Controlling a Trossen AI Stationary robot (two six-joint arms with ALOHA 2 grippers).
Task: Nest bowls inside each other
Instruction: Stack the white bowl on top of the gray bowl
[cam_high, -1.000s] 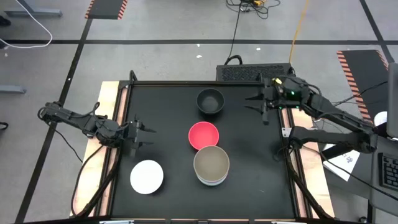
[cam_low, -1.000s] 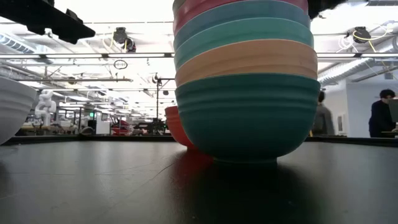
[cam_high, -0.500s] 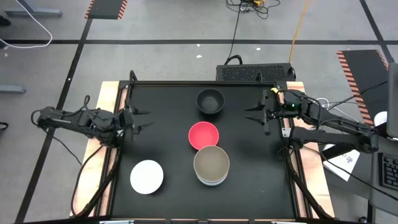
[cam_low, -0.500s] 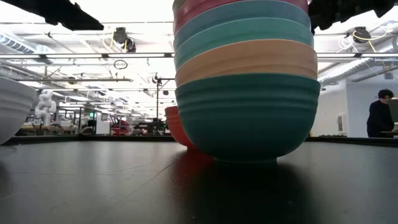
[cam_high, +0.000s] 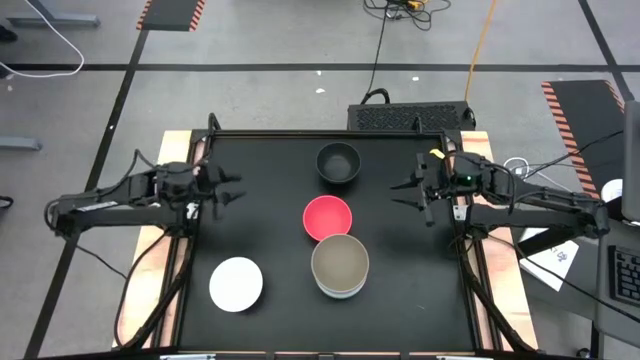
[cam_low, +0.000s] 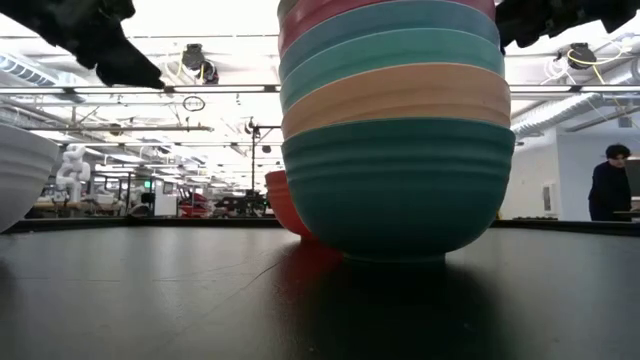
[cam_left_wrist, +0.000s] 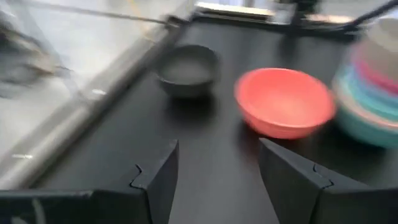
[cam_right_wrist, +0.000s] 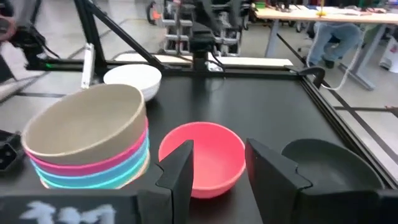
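A stack of several nested bowls (cam_high: 340, 265) stands near the table's middle, toward the near edge. It has a taupe bowl on top and a dark teal one (cam_low: 398, 185) at the bottom, resting on its base. A red bowl (cam_high: 327, 217) sits just beyond the stack, a black bowl (cam_high: 338, 161) near the far edge, and a white bowl (cam_high: 236, 283) at the near left. My left gripper (cam_high: 228, 190) hovers open by the left edge. My right gripper (cam_high: 412, 192) hovers open by the right edge. Both face the red bowl (cam_left_wrist: 283, 102) (cam_right_wrist: 202, 158) and touch nothing.
The black tabletop has a raised frame along its edges (cam_high: 197, 160). Bare table surface lies between each gripper and the bowls. A black box (cam_high: 408, 115) sits beyond the far edge. People stand in the room behind the table (cam_low: 610, 185).
My left gripper has moved toward the far edge along the left side, its arm swinging round. My right gripper has moved toward the near edge along the right side. No bowl has moved.
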